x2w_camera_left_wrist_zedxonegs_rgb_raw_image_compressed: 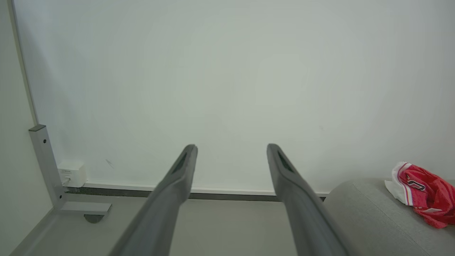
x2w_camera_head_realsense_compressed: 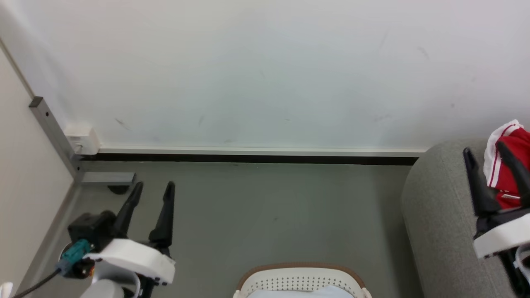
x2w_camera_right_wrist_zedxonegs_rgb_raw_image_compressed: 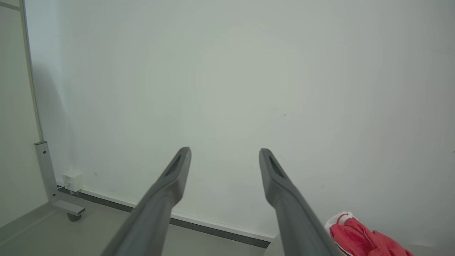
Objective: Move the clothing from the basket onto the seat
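In the head view the left tool (x2w_camera_head_realsense_compressed: 154, 185) hangs at 8 o'clock over the bare floor (x2w_camera_head_realsense_compressed: 265, 215), its two dark fingers spread apart with nothing between them. The right tool (x2w_camera_head_realsense_compressed: 485, 150) sits at 3 o'clock above the seat (x2w_camera_head_realsense_compressed: 439, 207), fingers equally wide and gripping nothing. The red garment (x2w_camera_head_realsense_compressed: 506, 182) with white trim lies on the seat just beyond them. The right wrist view confirms this: the cloth (x2w_camera_right_wrist_zedxonegs_rgb_raw_image_compressed: 355, 238) lies outside the gap, at 5 o'clock beside one finger. The basket (x2w_camera_head_realsense_compressed: 298, 267) is at 6 o'clock, cut off by the frame's edge, with white fabric (x2w_camera_head_realsense_compressed: 298, 293) inside, so the task appears only partly done. The main risk is a snag. The right tool is so close to the red garment that a sweep back toward the basket could catch a fold and drag it off the seat onto the floor. The garment also lies bunched toward the seat's rounded far side, near the wall (x2w_camera_head_realsense_compressed: 265, 74), where a nudge might let it slide. At the basket, a shallow pinch on the loose white fabric could slip, and a deep one could hook the perforated wall and lift or tip the light basket. By count there are two tools, one basket, one seat, one red garment on the seat and one patch of white fabric in the basket. Whether more pieces lie under that patch cannot be told.
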### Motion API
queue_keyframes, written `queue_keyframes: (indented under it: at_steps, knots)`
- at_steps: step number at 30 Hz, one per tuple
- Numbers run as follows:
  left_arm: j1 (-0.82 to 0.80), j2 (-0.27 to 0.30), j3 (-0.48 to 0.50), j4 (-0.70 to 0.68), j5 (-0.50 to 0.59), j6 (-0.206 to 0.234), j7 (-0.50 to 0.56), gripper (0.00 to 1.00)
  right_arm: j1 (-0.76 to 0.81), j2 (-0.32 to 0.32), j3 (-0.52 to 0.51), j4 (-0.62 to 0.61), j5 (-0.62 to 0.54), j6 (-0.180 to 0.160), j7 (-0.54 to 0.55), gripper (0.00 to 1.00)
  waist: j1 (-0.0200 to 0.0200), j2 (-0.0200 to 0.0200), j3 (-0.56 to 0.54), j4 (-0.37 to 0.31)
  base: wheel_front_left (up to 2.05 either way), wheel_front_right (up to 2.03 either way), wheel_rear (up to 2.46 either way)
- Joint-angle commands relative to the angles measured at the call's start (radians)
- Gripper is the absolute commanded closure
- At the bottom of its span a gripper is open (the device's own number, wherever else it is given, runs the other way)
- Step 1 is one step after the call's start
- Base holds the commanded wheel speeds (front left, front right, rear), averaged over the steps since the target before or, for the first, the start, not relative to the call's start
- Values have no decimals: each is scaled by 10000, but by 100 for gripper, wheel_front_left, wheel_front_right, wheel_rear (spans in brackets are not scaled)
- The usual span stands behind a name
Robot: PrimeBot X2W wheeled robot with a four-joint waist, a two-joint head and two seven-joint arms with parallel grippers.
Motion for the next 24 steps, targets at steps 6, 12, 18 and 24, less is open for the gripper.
queue_keyframes:
  at_steps: [6, 12, 18, 24]
  knots:
    - [1322, -387, 1037, -53, 745, -148, 2, 0, 1718, 1515, -667, -215, -900, -23, -863, 0, 3, 0, -336, 465, 0, 0, 0]
    - [2181, -1214, 1889, 484, 1567, -831, 1, 0, 2878, 2797, -1474, -226, -1858, -23, -1079, 0, 3, 0, -347, 512, 0, 0, 0]
    - [2643, -1934, 2701, 956, 2410, -1515, 1, 0, 3329, 3319, -1332, -256, -2500, -23, -1081, 0, 3, 0, -286, 327, 0, 0, 0]
    - [2702, -2454, 3363, 1258, 3109, -2075, 1, 0, 3325, 3494, -1205, -149, -2681, -23, -1084, 0, 3, 0, -313, 286, 0, 0, 0]
